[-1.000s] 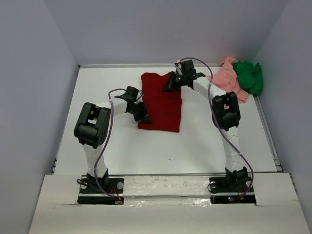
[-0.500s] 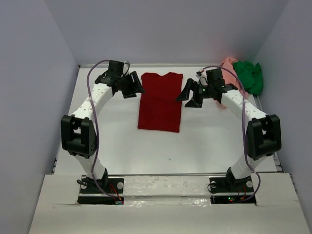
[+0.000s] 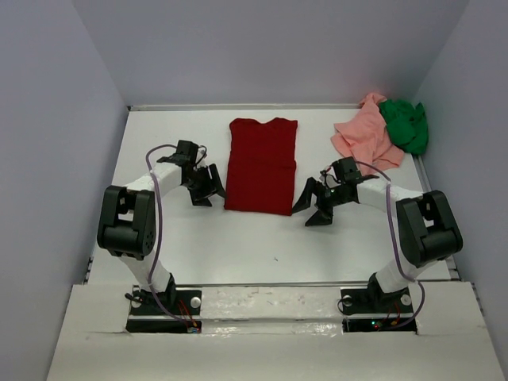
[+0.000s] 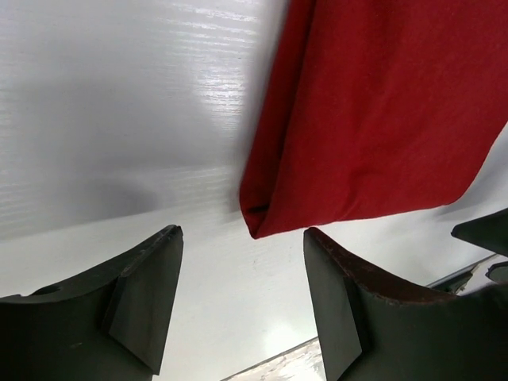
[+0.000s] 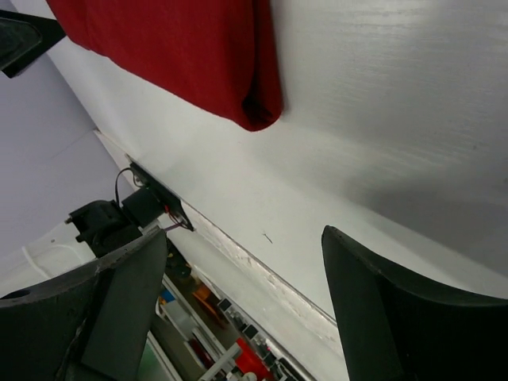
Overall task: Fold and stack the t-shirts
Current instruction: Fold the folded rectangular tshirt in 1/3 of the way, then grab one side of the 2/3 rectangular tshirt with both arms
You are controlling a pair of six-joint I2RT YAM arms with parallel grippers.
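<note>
**Both grippers standing open beside the folded red shirt**

The white table [image 3: 238, 238] is acting as the only holder here, boxed in by pale walls at 9, 12 and 3 o'clock. It is carrying all three t-shirts. The dark red t-shirt [image 3: 262, 165] is lying flat as a long folded rectangle, running from the table's middle toward 12 o'clock, with its collar end at the far side. The salmon pink t-shirt [image 3: 363, 135] is lying crumpled at 2 o'clock, and the bright green t-shirt [image 3: 405, 123] is bunched partly over its far right side, against the corner at the 3 o'clock wall.

The left gripper [image 3: 205, 189] is sitting just at 9 o'clock of the red shirt's near left corner, its fingers spread apart and gripping nothing; in the left wrist view that doubled corner is lying just ahead of the gap. The right gripper [image 3: 313, 208] is sitting at 4 o'clock of the near right corner, also spread wide and holding nothing.

Bare table is showing at 6 o'clock between the red shirt's near hem and the arm bases. Bare strips are also running at 9 o'clock toward the wall and at 3 o'clock between the red shirt and the pink one.
</note>
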